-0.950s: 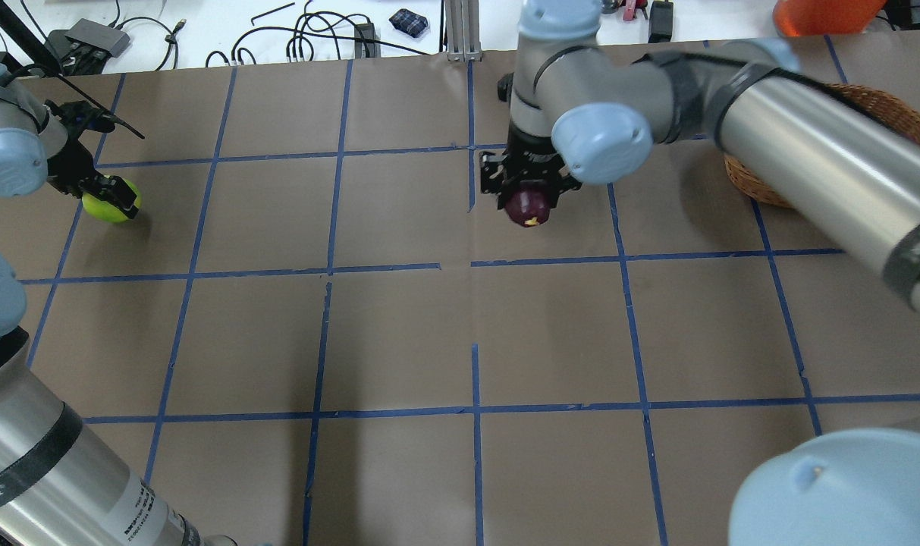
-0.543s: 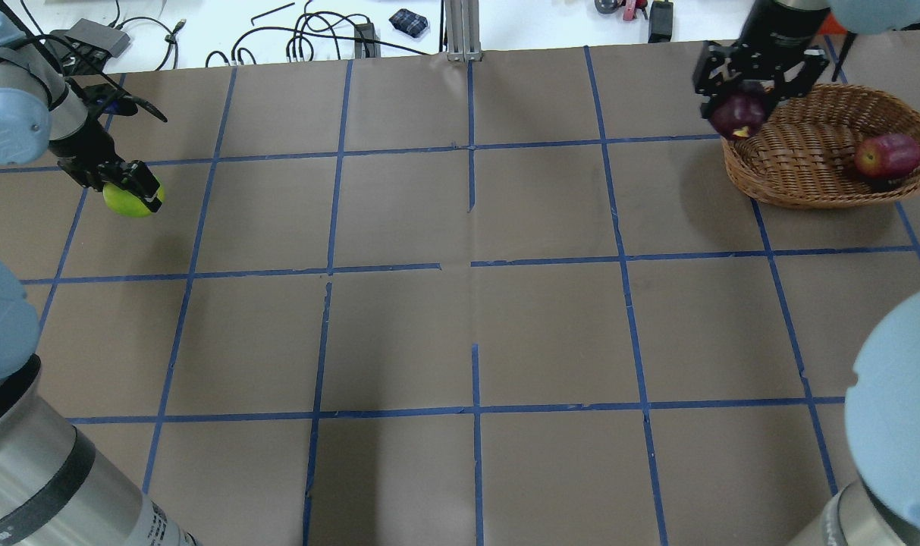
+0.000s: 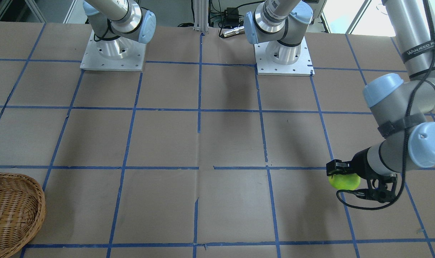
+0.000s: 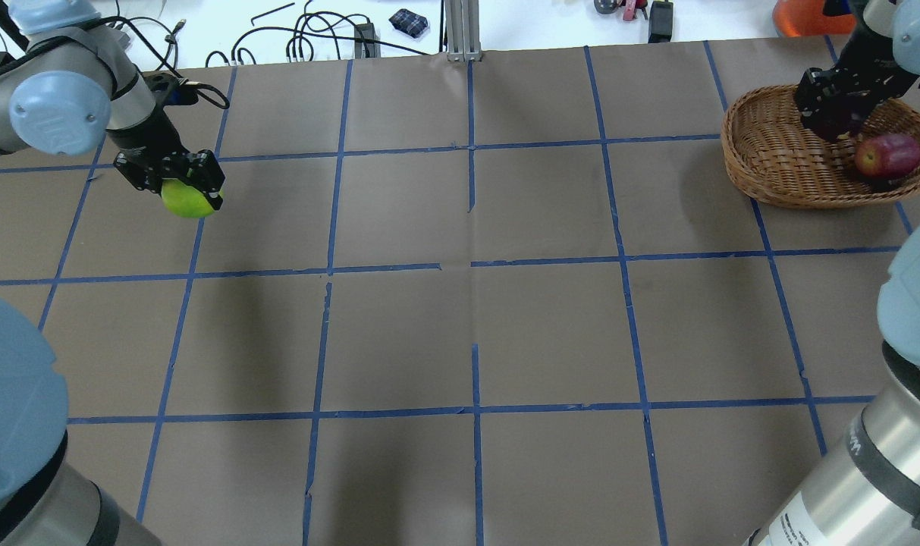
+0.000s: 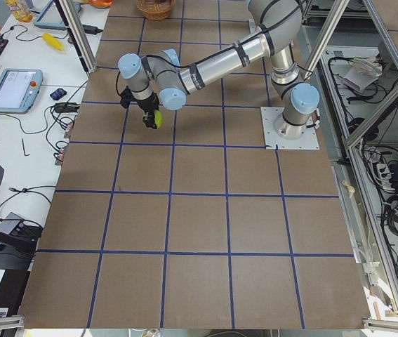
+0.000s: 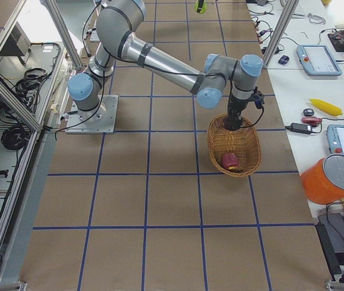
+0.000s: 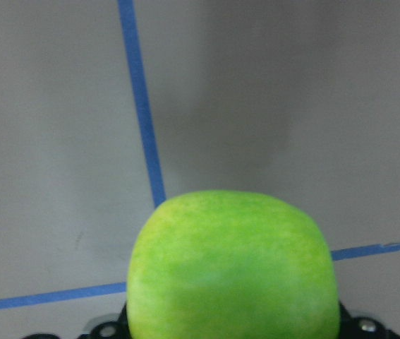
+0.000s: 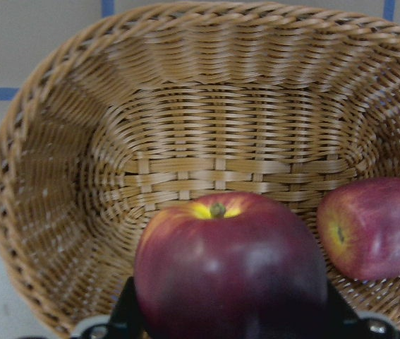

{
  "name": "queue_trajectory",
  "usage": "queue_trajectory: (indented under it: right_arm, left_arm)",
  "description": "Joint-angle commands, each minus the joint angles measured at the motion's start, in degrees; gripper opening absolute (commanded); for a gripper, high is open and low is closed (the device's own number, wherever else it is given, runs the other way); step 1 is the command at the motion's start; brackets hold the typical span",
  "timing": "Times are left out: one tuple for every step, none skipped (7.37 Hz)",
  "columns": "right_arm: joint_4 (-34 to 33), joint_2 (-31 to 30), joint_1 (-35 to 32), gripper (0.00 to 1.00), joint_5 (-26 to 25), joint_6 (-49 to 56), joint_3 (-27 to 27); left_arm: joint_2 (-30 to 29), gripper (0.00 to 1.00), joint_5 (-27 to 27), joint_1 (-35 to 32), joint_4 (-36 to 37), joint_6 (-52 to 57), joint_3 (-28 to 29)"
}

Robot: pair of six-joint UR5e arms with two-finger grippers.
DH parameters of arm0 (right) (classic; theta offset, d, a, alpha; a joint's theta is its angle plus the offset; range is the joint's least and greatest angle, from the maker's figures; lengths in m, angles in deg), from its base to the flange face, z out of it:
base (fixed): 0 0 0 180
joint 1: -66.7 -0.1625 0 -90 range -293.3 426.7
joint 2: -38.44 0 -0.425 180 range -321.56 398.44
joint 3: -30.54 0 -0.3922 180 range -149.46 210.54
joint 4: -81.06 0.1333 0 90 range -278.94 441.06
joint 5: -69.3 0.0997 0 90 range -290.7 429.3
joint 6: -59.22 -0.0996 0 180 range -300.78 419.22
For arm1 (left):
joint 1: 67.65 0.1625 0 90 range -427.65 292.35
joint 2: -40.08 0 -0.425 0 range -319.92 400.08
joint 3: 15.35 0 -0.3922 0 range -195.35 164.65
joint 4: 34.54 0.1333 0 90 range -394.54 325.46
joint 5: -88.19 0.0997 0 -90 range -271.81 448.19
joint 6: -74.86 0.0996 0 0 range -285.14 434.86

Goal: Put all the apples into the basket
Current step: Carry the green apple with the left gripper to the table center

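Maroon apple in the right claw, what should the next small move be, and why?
Probably open the right claw and drop the maroon apple: it hangs over the basket's inside, with bare weave below and the red apple off to one side, so a release looks safe.

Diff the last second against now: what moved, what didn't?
The right gripper carried the maroon apple from mid-table across to over the basket, still shut on it. The left gripper, still shut on the green apple, shifted toward the table's centre. Nothing was let go. The basket and the red apple in it stayed put.
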Motion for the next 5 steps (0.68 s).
queue_trajectory:
  right_arm:
    - [-3.83, 3.39, 1.26, 0.00, -3.98, 0.32, -0.12]
    - [-3.41, 3.75, 1.26, 0.00, -4.26, -0.04, -0.29]
    - [-3.40, 3.84, 1.35, 0.10, -4.52, -0.13, -0.90]
    - [-3.40, 3.93, 1.79, 0.44, -4.61, -0.13, -1.17]
    - [-3.40, 4.02, 2.23, 0.83, -4.52, -0.04, -1.17]
  left_arm:
    - [2.48, 0.32, -2.55, -7.15, 0.40, -15.49, -4.01]
    - [2.48, 0.32, -2.46, -11.01, 0.84, -20.88, -3.42]
    - [1.79, 0.32, -2.72, -14.61, 1.81, -27.19, -3.06]
    - [1.00, 0.32, -2.64, -18.39, 3.82, -34.83, -3.06]
    - [0.38, 0.32, -2.64, -22.78, 7.49, -39.86, -3.15]
